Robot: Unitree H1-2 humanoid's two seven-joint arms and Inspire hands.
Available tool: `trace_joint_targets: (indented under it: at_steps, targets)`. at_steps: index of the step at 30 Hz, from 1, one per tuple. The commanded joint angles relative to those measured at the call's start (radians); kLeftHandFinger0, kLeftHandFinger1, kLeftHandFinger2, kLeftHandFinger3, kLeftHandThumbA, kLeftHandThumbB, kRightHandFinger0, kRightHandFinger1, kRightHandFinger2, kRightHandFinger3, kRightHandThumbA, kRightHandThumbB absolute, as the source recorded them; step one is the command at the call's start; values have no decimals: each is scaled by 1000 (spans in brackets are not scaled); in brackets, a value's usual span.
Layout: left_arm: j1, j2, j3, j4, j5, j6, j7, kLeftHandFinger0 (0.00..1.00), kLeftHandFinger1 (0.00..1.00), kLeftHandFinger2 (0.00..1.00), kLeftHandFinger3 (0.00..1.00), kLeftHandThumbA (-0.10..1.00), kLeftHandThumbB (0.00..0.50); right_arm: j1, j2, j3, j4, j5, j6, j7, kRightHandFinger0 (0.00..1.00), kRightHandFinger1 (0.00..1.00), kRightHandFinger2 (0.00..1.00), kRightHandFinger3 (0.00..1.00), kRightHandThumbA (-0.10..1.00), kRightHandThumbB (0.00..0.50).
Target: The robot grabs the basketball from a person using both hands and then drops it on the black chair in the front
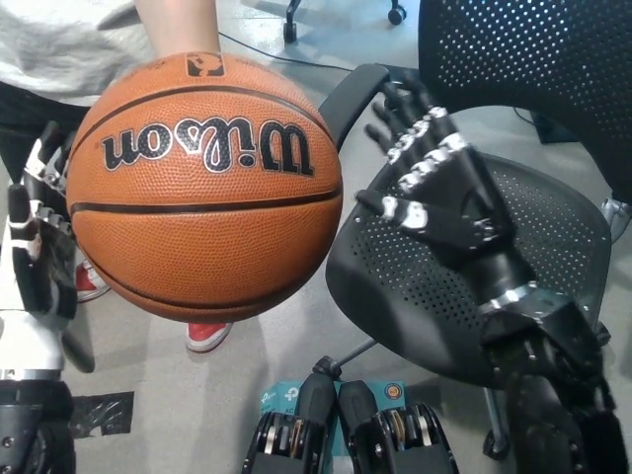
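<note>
Both open hands, left hand [35, 262] and right hand [434, 193], flank the ball [204, 186] at frame's upper left, holding nothing; firm, grippy, it suits opposite-side palm pressure.

**Tight gaps either side of the ball**

I see the basketball [204, 186] filling the middle, a person's arm [178, 25] behind it. My right hand [434, 188] has a narrow gap; the chair armrest [360, 94] crowds it. My left hand [35, 252] sits just beside the ball.
</note>
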Motion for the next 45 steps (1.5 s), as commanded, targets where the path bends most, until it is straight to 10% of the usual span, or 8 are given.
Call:
trace_joint_targets:
  at_steps: [1,33,42,43,45]
  targets:
    - [-17,-2,-8,-17,11,-28,-10,1000,1000,1000,1000,1000,131,-57,9,27,46,-67,-65,55,1000,1000,1000,1000,1000,430]
    - [-69,-62,-90,21,57,-1,-22,1000,1000,1000,1000,1000,170,-84,121,64,-8,44,59,132,1000,1000,1000,1000,1000,500]
    - [-79,-114,-147,-2,130,23,7,1000,1000,1000,1000,1000,188,-62,154,215,71,-325,-92,-2,1000,1000,1000,1000,1000,350]
    - [-91,-121,-164,7,152,11,8,1000,1000,1000,1000,1000,158,-71,201,220,146,-410,-195,-71,1000,1000,1000,1000,1000,236]
    - [-90,-123,-165,8,153,10,8,1000,1000,1000,1000,1000,157,-72,206,223,158,-424,-212,-82,1000,1000,1000,1000,1000,221]
